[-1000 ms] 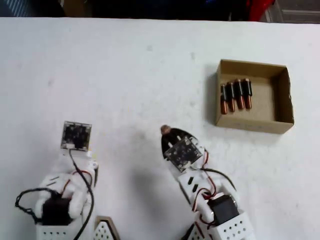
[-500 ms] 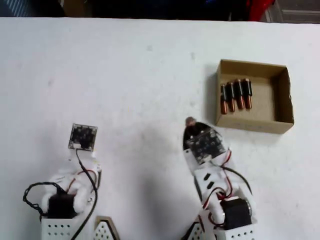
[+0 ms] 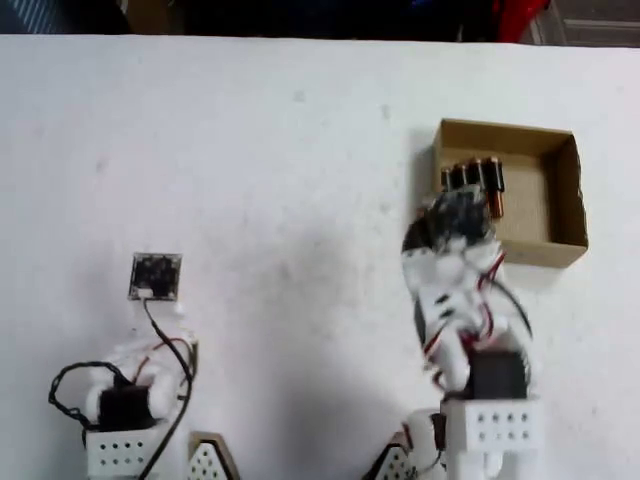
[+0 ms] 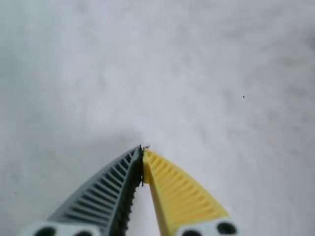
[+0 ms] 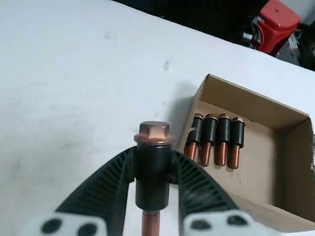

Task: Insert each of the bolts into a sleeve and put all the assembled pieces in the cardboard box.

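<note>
Held piece: bolt (image 5: 153,132) seated in a black sleeve (image 5: 152,179); copper head out past the fingertips, threaded end poking from the sleeve's other end, toward the wrist.
Right gripper (image 5: 152,162): pinching the sleeve from both sides, black ribbed fingers (image 5: 106,189) tight against it.
Place of held piece: up off the table (image 3: 300,150), at the left near side of the box (image 3: 572,190); over the wall or just short of it, cannot tell.
Box: cardboard, open on top, on the right far part of the table.
Pieces in box (image 5: 214,140): four bolts in sleeves, lying side by side in a row on the left part of the floor, touching or nearly so; black sleeves toward the far wall, copper ends toward the near wall.
Right arm (image 3: 465,300): stretched from the near right edge toward the box, covering part of the row in the high view.
Left gripper (image 4: 142,152): grey and yellow fingers pressed together at the tips, holding nothing, close above bare table.
Left arm (image 3: 150,340): near left, well apart from the box.
</note>
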Controlling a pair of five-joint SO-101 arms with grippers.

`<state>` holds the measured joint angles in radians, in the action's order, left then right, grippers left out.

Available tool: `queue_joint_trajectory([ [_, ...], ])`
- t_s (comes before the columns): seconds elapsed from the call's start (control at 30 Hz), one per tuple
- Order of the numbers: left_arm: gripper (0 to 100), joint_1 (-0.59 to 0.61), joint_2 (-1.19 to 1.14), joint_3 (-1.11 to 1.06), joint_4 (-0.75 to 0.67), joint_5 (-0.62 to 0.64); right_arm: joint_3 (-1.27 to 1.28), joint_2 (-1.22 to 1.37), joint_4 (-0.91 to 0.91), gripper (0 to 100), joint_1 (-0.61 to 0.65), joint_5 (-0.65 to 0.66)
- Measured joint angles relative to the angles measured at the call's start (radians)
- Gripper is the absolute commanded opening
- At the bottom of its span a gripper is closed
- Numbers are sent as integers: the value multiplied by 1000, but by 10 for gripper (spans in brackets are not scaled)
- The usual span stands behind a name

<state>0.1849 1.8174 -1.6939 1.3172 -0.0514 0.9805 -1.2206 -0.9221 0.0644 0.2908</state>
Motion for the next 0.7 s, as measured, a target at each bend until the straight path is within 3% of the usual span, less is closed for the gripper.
queue_joint_trajectory([
  [0.7, 24, 9, 0, 0, -2, 0, -548, 968, 169, 17, -296, -14],
])
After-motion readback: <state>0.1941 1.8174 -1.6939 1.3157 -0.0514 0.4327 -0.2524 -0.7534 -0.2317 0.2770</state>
